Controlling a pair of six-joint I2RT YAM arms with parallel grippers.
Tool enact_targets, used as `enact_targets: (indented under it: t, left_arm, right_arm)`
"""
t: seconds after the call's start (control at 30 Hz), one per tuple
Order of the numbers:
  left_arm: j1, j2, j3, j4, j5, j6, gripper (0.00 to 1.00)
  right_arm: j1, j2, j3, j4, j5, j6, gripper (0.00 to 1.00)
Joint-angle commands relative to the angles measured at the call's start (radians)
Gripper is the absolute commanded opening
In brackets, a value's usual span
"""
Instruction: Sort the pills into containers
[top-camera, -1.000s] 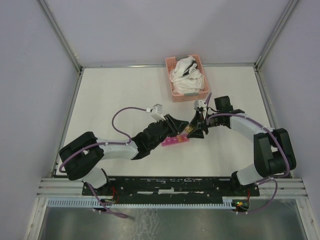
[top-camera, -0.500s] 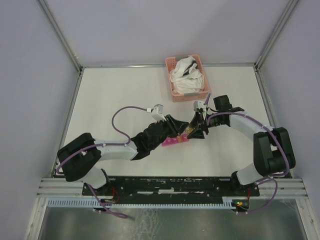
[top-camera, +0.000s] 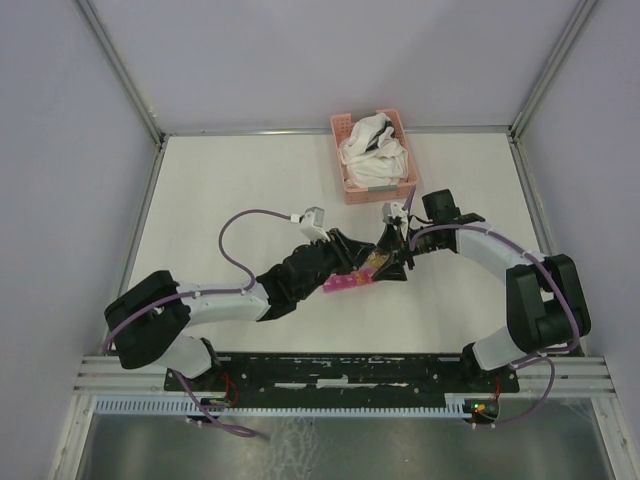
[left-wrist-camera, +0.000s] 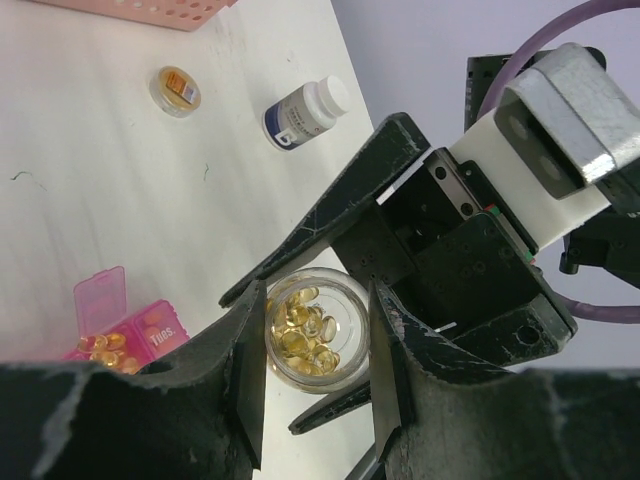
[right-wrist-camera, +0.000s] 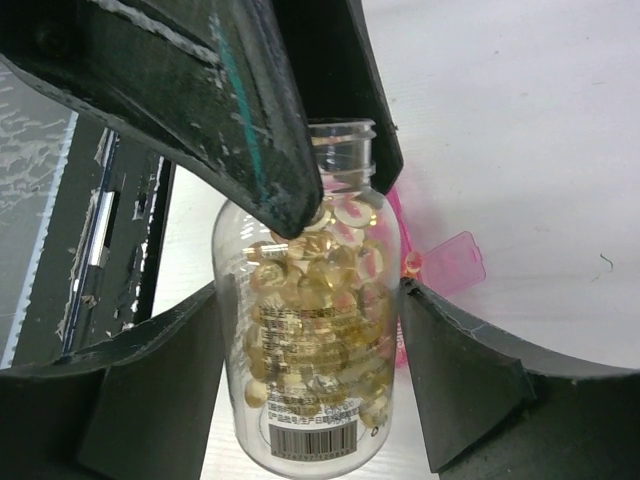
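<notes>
A clear jar (right-wrist-camera: 310, 340) filled with yellow-orange pills (left-wrist-camera: 310, 325) lies on its side, open-mouthed, between my two grippers. My right gripper (right-wrist-camera: 310, 290) is opening around the jar's body. My left gripper (left-wrist-camera: 315, 305) straddles the jar's neck, with both pads against the rim. In the top view the two grippers (top-camera: 352, 256) (top-camera: 388, 260) meet at mid-table, just above the magenta-pink compartment strip (top-camera: 346, 283). The strip (left-wrist-camera: 125, 330) has one lid up, and a few pills lie in its open compartment.
A white-capped dark bottle (left-wrist-camera: 305, 110) and a small round lid-like piece (left-wrist-camera: 175, 88) lie on the table beyond the jar. A pink lattice basket (top-camera: 352, 185) with white cloth stands at the back, just behind the grippers.
Both grippers and the jar have barely moved. The left arm's lower links have swung a little to the left.
</notes>
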Motion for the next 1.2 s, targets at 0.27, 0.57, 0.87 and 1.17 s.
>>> enact_targets:
  t: [0.27,0.57,0.87,1.17]
  left_arm:
    - [-0.004,-0.049,-0.018,-0.014,-0.040,0.070,0.03]
    - [-0.008,-0.070,-0.004,-0.123,-0.077,0.169,0.03]
    - [-0.097,-0.084,0.032,-0.192,-0.117,0.452,0.03]
    - [-0.166,-0.025,0.136,-0.288,-0.090,0.551,0.03]
  right_arm:
    - [0.007,-0.031,0.071,-0.130,-0.002,-0.111,1.00]
    - [-0.018,-0.008,0.170,-0.419,0.024,-0.352,1.00]
    - [-0.108,0.024,0.268,-0.741,0.080,-0.648,1.00]
    - [-0.145,-0.118,0.165,-0.460,0.190,-0.437,1.00]
